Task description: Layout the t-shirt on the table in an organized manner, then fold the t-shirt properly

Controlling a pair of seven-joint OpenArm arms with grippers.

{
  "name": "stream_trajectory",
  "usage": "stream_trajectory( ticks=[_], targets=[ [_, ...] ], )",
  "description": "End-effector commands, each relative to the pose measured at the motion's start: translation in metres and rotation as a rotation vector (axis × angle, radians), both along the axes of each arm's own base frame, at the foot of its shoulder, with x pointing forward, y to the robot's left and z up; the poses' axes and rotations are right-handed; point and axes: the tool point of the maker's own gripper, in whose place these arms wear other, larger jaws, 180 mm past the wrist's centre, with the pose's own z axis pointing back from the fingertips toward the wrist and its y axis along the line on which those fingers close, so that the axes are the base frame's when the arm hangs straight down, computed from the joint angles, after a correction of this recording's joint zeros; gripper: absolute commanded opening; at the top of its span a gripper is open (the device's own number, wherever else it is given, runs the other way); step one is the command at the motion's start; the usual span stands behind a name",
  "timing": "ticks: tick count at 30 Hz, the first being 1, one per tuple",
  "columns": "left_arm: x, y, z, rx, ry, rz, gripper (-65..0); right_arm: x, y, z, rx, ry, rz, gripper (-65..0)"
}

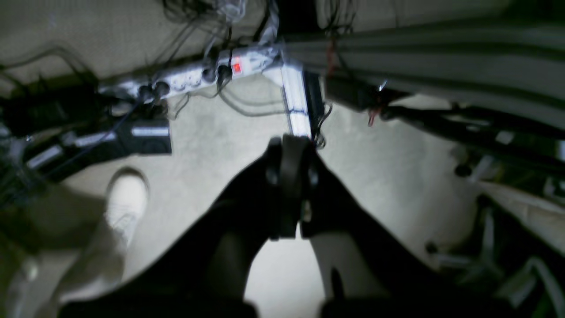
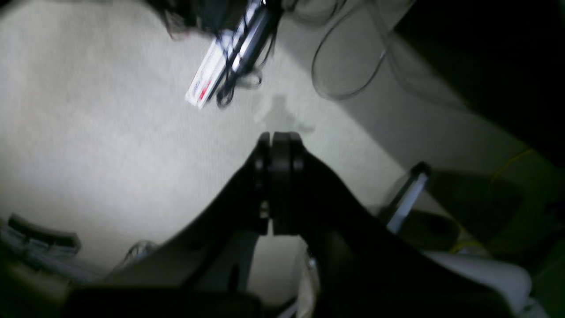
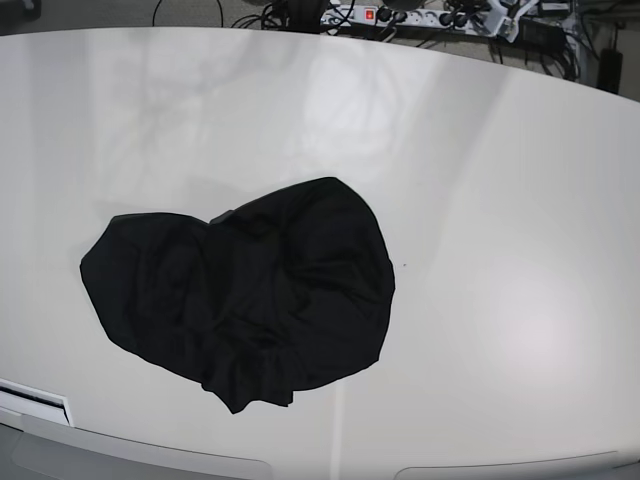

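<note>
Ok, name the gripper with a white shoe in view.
The left gripper: a white shoe stands on the floor beside it; the right gripper sees none.

One t-shirt (image 3: 245,295), crumpled in a heap, on one table (image 3: 500,200). Two grippers showing, left (image 1: 289,185) and right (image 2: 278,183), each pinched closed on nothing. One power strip (image 3: 425,17) past the table's far edge (cables too tangled to count). One pale shoe (image 1: 126,198) on the floor
</note>
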Motion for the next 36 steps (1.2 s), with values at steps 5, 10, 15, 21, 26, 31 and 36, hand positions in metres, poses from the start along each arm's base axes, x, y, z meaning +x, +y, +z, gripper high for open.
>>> stream_trajectory(
  ticks=[5,10,15,21,26,31,36],
  targets=[
    [0.065,-0.001,0.060,-0.028,-0.225,0.018,-65.0,0.064,-0.002,0.059,-0.045,-0.264,-0.013,-65.0],
    [0.116,-0.014,0.102,-0.053,-0.427,0.018,-65.0,0.120,0.000,0.096,-0.058,-0.494,0.002,-65.0],
    [0.165,-0.022,0.120,-0.063,-0.572,-0.021,-65.0,0.184,0.008,0.118,-0.018,-0.703,0.023,-65.0],
    [0.201,-0.039,0.122,-0.103,-0.639,-0.046,-65.0,0.228,0.013,0.137,0.024,-0.821,-0.002,-65.0],
    [0.222,-0.056,0.098,-0.084,-0.645,-0.134,-65.0,0.234,0.013,0.131,0.031,-0.819,-0.008,-65.0],
    [0.252,-0.078,0.073,-0.113,-0.631,-0.193,-65.0,0.228,0.010,0.117,0.016,-0.779,-0.004,-65.0],
    [0.302,-0.086,0.053,-0.095,-0.625,-0.160,-65.0,0.220,0.006,0.099,-0.004,-0.730,-0.002,-65.0]
  ],
)
